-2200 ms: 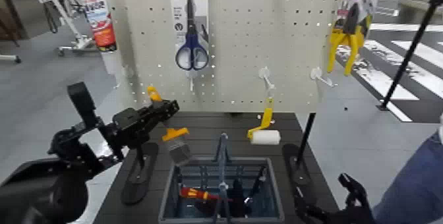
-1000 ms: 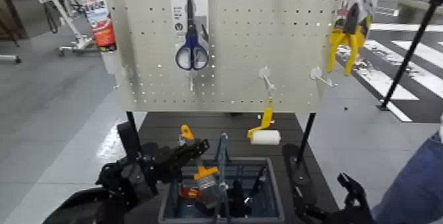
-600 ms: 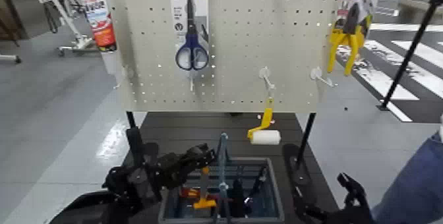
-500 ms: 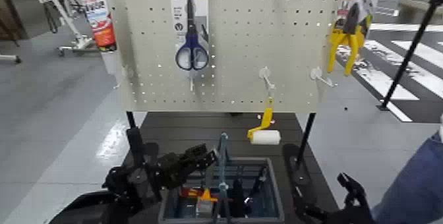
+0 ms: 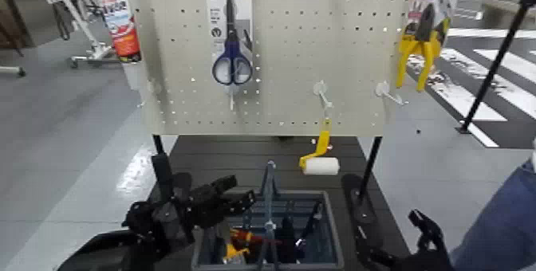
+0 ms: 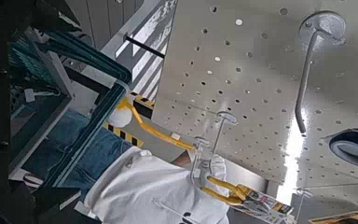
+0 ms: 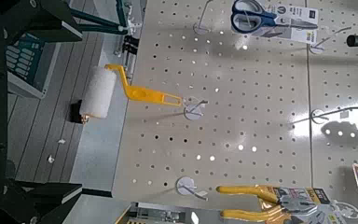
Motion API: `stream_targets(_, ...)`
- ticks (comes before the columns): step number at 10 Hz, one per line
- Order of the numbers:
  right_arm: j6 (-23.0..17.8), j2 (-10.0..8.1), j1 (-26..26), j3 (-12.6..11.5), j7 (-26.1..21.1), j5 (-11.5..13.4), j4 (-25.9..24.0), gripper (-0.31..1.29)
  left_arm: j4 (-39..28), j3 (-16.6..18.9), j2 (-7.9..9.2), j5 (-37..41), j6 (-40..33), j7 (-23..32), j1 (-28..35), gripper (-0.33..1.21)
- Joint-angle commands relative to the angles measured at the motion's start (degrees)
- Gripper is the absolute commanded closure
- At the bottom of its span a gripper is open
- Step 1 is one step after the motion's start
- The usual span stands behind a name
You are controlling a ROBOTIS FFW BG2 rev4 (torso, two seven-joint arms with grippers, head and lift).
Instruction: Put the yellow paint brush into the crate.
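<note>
The yellow paint brush lies inside the dark grey crate, low in its left half beside a red-handled tool; only its yellow part shows. My left gripper hovers open over the crate's left rim, just above the brush, holding nothing. The crate's upright handle bar stands right beside that gripper. My right gripper is parked low at the right, off the table's edge. The crate's edge also shows in the left wrist view.
Behind the crate stands a pegboard with blue scissors, yellow pliers and a yellow-handled roller hanging low. Two black stand feet flank the crate. A person's blue trouser leg is at the right.
The left gripper carried the brush down over the crate, then opened. The brush dropped from its fingers into the crate's left half.
</note>
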Motion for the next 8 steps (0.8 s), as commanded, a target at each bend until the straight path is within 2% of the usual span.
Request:
stream_targets(1,-0.36,-0.08,0.26,-0.3,0.0,0.06,-0.17,0.16,-2.53,0.25,-0.17,-4.63,-0.81,1.43,1.28,-0.16)
stream_targets(4,-0.1,-0.16,1.23,-0.74,-0.79,-0.11,-0.96,0.16,-10.62,2.27,-1.67,-13.07,-4.5,10.05,8.66,-0.16)
stream_targets(6,0.07,-0.16,2.29,-1.27,-1.67,-0.11,-1.76,0.15,-15.72,2.27,-2.28,-15.44,-9.07,18.84,14.81,-0.16)
stream_targets(8,-0.1,-0.16,3.34,-1.97,-2.11,-0.11,-2.72,0.15,-20.55,3.06,-4.48,-20.8,-13.91,26.4,20.88,-0.16)
